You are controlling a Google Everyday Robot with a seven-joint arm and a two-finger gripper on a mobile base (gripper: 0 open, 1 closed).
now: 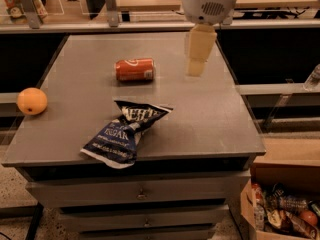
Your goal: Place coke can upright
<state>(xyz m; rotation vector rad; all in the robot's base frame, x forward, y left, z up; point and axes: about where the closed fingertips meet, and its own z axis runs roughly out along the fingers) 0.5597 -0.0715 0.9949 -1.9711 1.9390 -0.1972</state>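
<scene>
The coke can [134, 69] lies on its side on the grey table top [215, 119], toward the back and left of the middle. It is red-orange with white lettering, and its long axis runs left to right. My gripper [196, 55] hangs from the white arm head at the top of the view, over the table's back right part. It is to the right of the can, apart from it, and holds nothing that I can see.
A round orange fruit [32, 101] sits near the table's left edge. A dark blue chip bag [125, 132] lies crumpled near the front edge. Drawers sit under the table. A cardboard box of snacks [282, 214] stands on the floor at the lower right.
</scene>
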